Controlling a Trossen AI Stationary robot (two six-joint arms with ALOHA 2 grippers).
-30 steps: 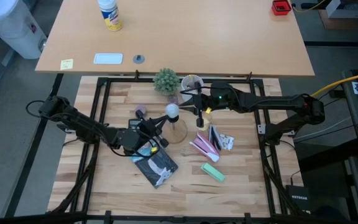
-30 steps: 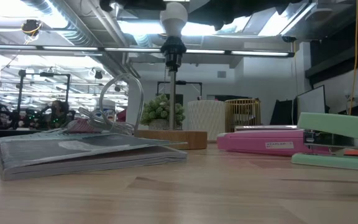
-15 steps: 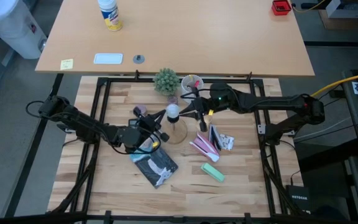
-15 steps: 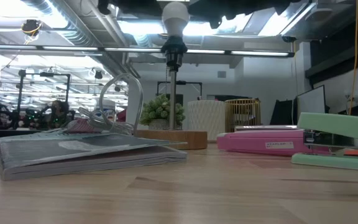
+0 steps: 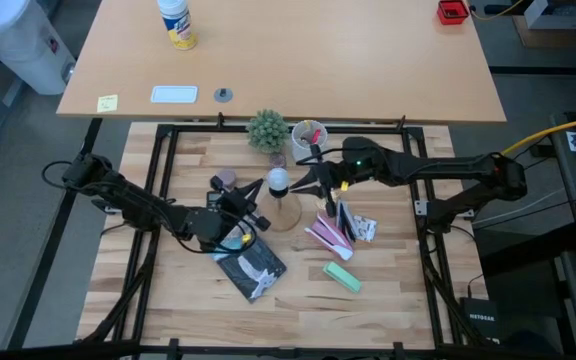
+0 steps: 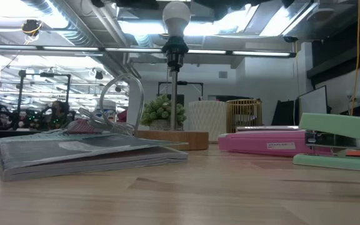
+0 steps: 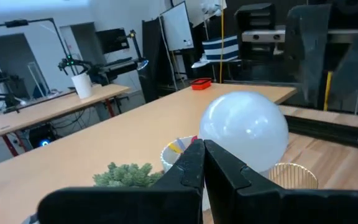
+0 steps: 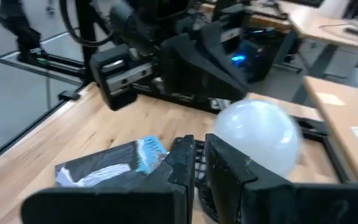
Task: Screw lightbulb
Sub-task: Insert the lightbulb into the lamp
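A wooden desk [image 5: 168, 300] seen from above, with two dark robot arms meeting near its middle. The lightbulb [image 5: 278, 180] sits upright in the black socket of a thin metal stand with a round wooden base, raised above the desk. The left hand [image 5: 252, 196] reaches in from the left, its fingers closed together just beside the bulb. The right hand [image 5: 311, 181] reaches in from the right, fingers also closed and nearly touching the bulb. A dark booklet [image 5: 250, 266] lies in front; a pink stapler [image 5: 326, 234] and a green stapler [image 5: 342, 276] lie to the right, and a small plant [image 5: 267, 130] stands behind.
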